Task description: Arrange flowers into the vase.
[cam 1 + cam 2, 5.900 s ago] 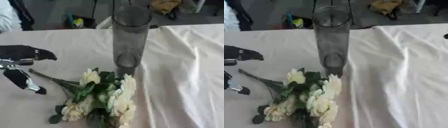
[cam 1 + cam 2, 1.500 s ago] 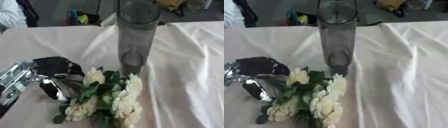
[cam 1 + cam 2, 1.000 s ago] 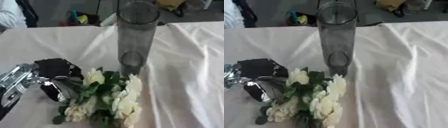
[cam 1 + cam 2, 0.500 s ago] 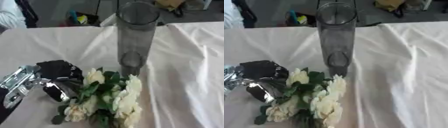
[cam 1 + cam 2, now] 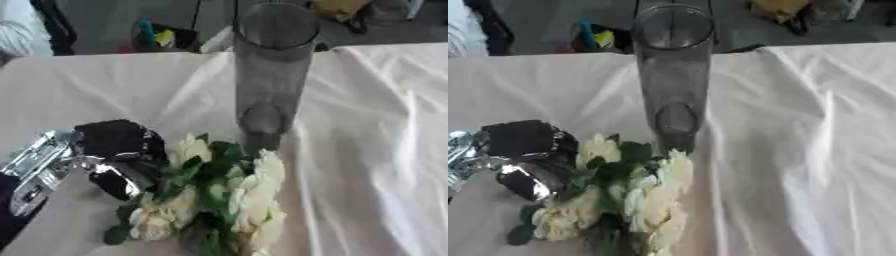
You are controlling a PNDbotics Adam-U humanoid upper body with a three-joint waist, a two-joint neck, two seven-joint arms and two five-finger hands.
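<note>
A tall clear glass vase [image 5: 269,75] stands upright and empty at the middle of the table. In front of it lies a bunch of cream-white flowers [image 5: 219,200] with green leaves, heads toward the right. My left hand [image 5: 118,150], black with a silver wrist, comes in from the lower left and sits over the stem end of the bunch, its fingers curled down among the stems and leaves. Whether the stems are pinched is hidden by the leaves. My right hand shows in neither view.
A wrinkled white cloth [image 5: 376,140] covers the table. Beyond the far edge are dark clutter and a yellow item [image 5: 337,7]. A person's white sleeve [image 5: 22,35] shows at the far left corner.
Over the last seconds my left hand moved right from the table's left side onto the stem end of the bunch. In the last half second it stayed nearly still; the flowers stayed put.
</note>
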